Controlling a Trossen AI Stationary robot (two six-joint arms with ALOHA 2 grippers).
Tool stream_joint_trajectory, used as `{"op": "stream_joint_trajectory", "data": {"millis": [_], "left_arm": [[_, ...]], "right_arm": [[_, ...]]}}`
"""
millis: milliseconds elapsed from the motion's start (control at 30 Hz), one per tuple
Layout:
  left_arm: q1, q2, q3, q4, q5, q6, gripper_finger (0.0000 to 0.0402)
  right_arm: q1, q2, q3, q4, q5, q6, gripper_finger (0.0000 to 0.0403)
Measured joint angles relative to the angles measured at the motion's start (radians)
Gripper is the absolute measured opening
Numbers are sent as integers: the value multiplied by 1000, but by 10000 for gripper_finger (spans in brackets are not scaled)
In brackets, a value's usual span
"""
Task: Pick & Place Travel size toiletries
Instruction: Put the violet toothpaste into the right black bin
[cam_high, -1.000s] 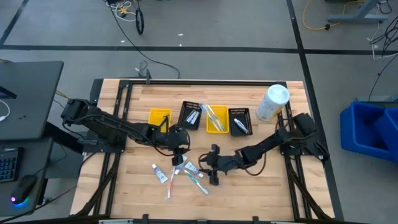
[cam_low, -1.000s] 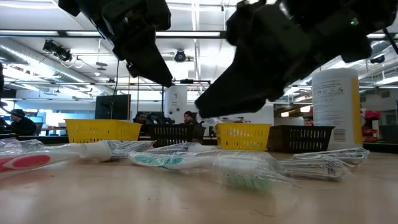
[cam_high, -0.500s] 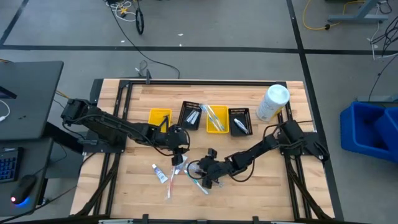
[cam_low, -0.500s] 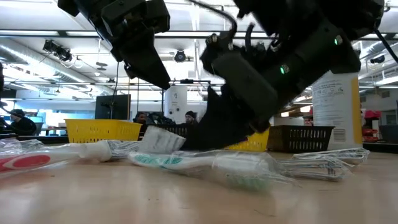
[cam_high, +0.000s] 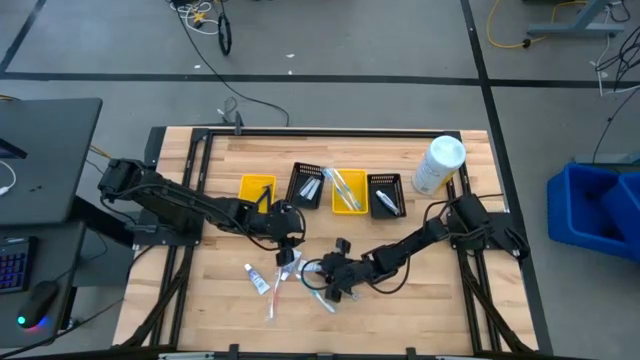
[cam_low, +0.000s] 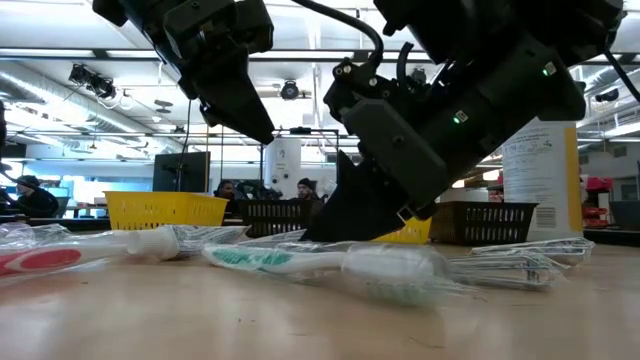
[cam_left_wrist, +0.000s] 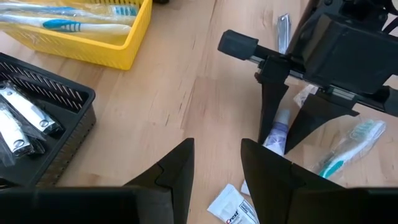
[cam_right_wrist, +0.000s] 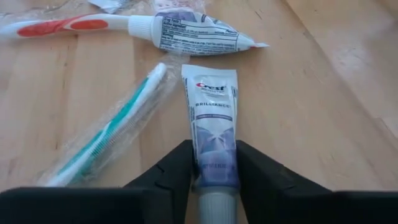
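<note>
The toiletries lie in a loose pile (cam_high: 290, 280) on the near middle of the table: a Crest toothpaste tube (cam_right_wrist: 211, 118), a second tube (cam_right_wrist: 193, 34), a teal toothbrush (cam_right_wrist: 112, 130) in a clear wrapper and a red-handled one (cam_right_wrist: 68, 26). My right gripper (cam_high: 322, 280) is down at the pile's right side, shut on the Crest tube. My left gripper (cam_high: 288, 243) hangs open just above the pile's far side, with nothing between its fingers (cam_left_wrist: 177, 168). My right gripper pinches the Crest tube between its two fingers (cam_right_wrist: 261, 180), near the cap end (cam_right_wrist: 214, 168). It comes slanting down from the table's right, in line with the tube's length. The tube lies flat on the table, its crimped end (cam_right_wrist: 208, 74) pointing away from the gripper.
Four small bins stand in a row beyond the pile: yellow (cam_high: 257, 187), black (cam_high: 307, 185), yellow with toothbrushes (cam_high: 348, 190), black (cam_high: 385, 193). A big white bottle (cam_high: 438, 165) stands at the far right. Bare wood lies right of the pile.
My right gripper has moved almost straight down, from just above the pile's right side, and has settled with its fingers around the Crest tube. The left arm has kept still.
</note>
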Motion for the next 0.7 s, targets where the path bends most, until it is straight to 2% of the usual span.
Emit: {"op": "stream_joint_trajectory", "data": {"millis": [200, 367, 533, 700], "left_arm": [[0, 0, 0, 0, 0, 2, 142], [0, 0, 0, 0, 0, 1, 142], [0, 0, 0, 0, 0, 0, 142], [0, 0, 0, 5, -1, -7, 142]], "right_arm": [[0, -22, -2, -29, -11, -23, 103], [2, -104, -5, -158, 30, -70, 110], [-4, -237, -5, -418, 88, 12, 108], [-3, -405, -4, -732, 221, 162, 103]]}}
